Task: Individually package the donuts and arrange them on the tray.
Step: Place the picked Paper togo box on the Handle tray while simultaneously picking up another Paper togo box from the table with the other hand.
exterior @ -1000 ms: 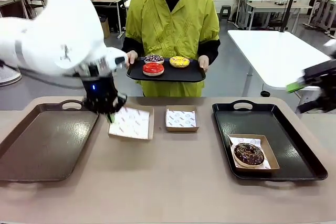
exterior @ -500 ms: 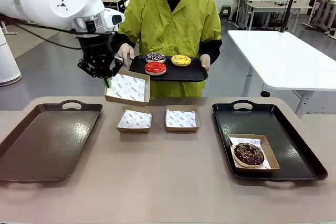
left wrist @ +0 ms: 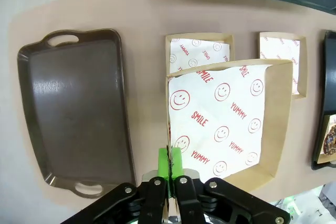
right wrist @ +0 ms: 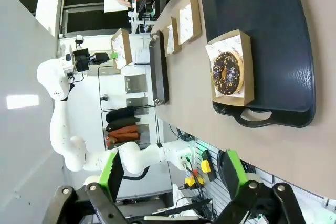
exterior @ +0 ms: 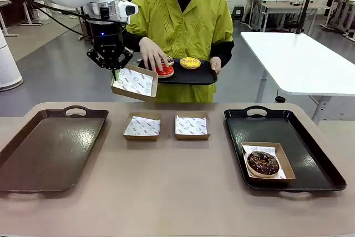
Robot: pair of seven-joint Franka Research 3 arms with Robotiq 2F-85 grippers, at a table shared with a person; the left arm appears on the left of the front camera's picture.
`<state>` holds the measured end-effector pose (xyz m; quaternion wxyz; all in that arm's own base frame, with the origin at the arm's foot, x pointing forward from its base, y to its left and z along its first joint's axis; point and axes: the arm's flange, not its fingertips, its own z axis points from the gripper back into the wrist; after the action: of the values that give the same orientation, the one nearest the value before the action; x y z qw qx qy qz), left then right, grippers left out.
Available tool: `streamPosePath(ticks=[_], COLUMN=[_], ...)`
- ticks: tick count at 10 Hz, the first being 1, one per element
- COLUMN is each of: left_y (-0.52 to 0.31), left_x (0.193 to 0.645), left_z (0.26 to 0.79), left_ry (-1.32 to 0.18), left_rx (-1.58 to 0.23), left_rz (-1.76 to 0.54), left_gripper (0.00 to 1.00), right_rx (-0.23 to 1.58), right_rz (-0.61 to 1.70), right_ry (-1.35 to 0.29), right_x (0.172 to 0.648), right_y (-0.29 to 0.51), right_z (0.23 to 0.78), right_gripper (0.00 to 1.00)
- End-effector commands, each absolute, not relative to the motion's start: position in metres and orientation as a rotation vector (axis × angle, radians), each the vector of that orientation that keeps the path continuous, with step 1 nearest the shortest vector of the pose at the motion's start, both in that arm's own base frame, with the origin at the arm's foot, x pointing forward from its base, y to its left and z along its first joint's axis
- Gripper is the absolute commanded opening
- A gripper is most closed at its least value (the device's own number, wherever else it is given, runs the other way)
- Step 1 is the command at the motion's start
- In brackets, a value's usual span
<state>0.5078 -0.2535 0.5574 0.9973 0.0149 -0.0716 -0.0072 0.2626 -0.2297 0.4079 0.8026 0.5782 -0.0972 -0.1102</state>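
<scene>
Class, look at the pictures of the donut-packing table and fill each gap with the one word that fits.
1. The left gripper has its jaws ____ on the rim of the raised box.
2. The person's hand grasps the ____ donut.
3. The chocolate donut sits packaged on the tray at the robot's ____ side.
4. ____ empty boxes lie side by side on the table.

Missing words: shut; red; right; Two.
</scene>
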Motion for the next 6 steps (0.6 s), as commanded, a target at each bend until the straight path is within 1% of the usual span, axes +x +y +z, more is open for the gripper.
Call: streamPosePath(ticks=[1,2,3,6], left_y=[-0.252,-0.248,-0.252,-0.252], left_x=[0.526,0.523,0.516,0.516], left_z=[0.558,0.552,0.554,0.554], left_ry=[-0.091,-0.084,-0.121,-0.121], left_rx=[0.038,0.001,0.033,0.033], left_rz=[-0.057,-0.08,-0.025,-0.025], left_gripper=[0.0,0.0,0.0,0.0], right_rx=[1.232,1.239,1.239,1.239], right_rz=[-0.198,-0.236,-0.236,-0.236], right_ry=[-0.255,-0.208,-0.208,-0.208], right_x=[0.279,0.263,0.263,0.263], right_y=[-0.217,-0.23,-0.23,-0.23], right_z=[0.416,0.408,0.408,0.408], right_gripper=[1.0,1.0,1.0,1.0])
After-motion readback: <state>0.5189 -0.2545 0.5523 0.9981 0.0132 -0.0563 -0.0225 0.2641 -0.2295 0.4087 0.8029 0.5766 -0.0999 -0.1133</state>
